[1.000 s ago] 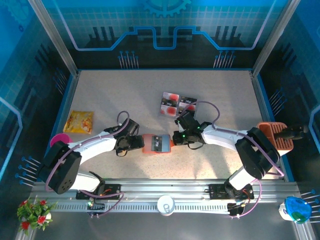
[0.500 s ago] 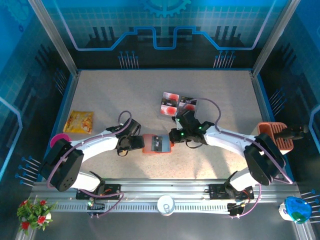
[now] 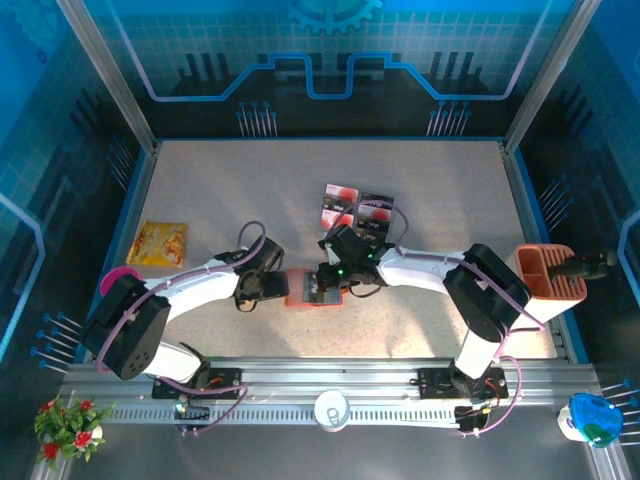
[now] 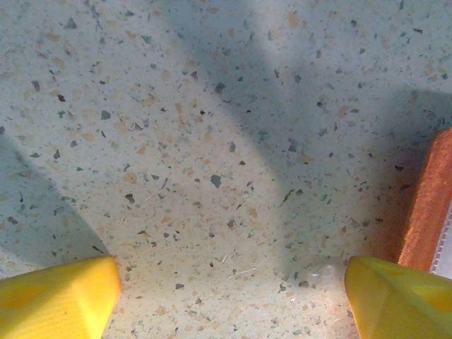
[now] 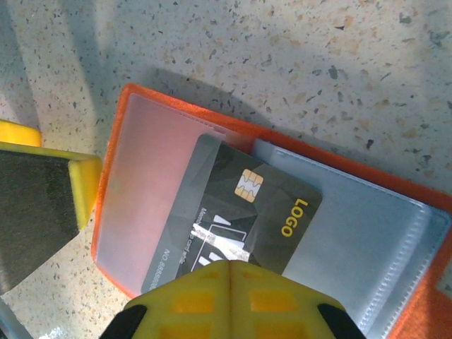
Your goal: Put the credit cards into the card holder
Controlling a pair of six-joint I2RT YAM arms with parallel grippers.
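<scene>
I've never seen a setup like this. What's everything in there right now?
credit cards: about five, dark; four with red patches on table behind holder, one on the open holder.
card holder: one, orange, clear pockets, table middle.
snack packet: one, yellow, left.
ribbed container: one, orange, right edge.
cup: one, white, front centre.
flowers: one bunch, red, front-left corner.
left gripper: one, yellow fingers, open, beside holder.
right gripper: one, yellow fingers, shut, above the card on the holder.

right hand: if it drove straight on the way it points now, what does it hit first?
The credit card lying on the open card holder. The shut right hand has its tips at the card's near edge and may already touch it; depth is unclear.
</scene>
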